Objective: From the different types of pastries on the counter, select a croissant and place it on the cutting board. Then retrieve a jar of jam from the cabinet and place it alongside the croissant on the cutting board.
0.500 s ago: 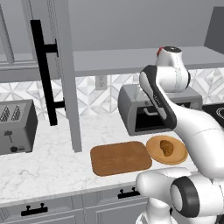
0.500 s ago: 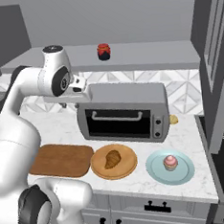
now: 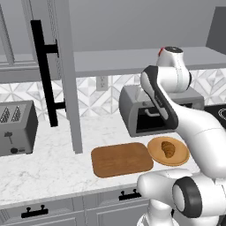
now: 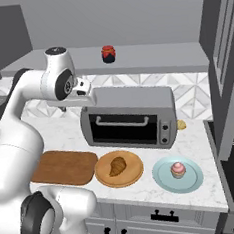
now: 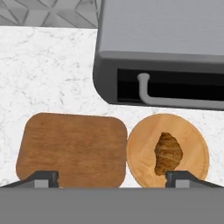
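1. Bare rounded-corner wooden cutting board (image 5: 72, 148), grain running lengthwise, flat on veined white marble counter (image 5: 48, 70).
2. Just right, touching: round tan wooden plate (image 5: 168, 150) bearing ridged golden croissant (image 5: 167, 152), long axis pointing toward grey toaster oven (image 5: 162, 52).
3. Gripper (image 5: 112, 177) spread wide, empty, above both.

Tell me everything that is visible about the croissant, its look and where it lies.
The croissant is a small golden-brown crescent with ridged segments and a baked, flaky look, darker along the ridges. It lies flat near the middle of the round tan wooden plate, much smaller than the plate. Nothing but the plate touches it. The plate sits on the white marble counter, beside the brown cutting board and in front of the grey toaster oven. The open gripper hovers well above, apart from it.
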### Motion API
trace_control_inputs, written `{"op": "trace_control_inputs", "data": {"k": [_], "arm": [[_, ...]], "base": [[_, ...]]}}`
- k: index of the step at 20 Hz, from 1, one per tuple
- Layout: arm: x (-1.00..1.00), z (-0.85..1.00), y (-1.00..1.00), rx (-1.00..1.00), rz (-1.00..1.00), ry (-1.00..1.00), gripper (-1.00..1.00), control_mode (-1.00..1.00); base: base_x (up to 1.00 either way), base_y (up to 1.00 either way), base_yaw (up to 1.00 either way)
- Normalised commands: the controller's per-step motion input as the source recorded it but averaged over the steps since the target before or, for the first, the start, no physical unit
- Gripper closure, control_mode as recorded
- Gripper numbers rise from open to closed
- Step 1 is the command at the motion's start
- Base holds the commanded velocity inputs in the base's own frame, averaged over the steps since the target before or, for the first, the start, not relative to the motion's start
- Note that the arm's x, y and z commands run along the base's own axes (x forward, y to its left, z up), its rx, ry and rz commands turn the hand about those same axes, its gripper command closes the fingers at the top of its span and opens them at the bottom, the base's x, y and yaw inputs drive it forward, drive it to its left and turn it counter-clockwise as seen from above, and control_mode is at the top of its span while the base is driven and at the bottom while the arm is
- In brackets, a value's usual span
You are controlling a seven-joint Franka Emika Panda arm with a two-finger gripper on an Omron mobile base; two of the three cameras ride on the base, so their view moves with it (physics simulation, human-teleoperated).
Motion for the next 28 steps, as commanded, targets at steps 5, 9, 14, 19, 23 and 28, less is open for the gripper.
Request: {"op": "trace_control_inputs", "data": {"k": [5, 9, 14, 19, 23, 28], "arm": [[0.15, 0.22, -0.46, 0.00, 0.00, -0.02, -1.00, -1.00], [0.00, 0.51, -0.31, 0.00, -0.01, -0.20, -1.00, -1.00], [0.00, 0.55, -0.14, 0.00, 0.00, -0.26, -1.00, -1.00], [-0.15, 0.53, 0.00, 0.00, -0.06, -0.33, -1.00, -1.00], [-0.04, 0.60, 0.00, 0.00, -0.10, -0.28, -1.00, -1.00], [0.13, 0.45, -0.06, 0.00, -0.05, -0.03, -1.00, -1.00]], "base": [[0.00, 0.00, 0.00], [0.00, 0.00, 0.00], [0.00, 0.00, 0.00], [0.00, 0.00, 0.00], [0.00, 0.00, 0.00], [0.00, 0.00, 0.00]]}}
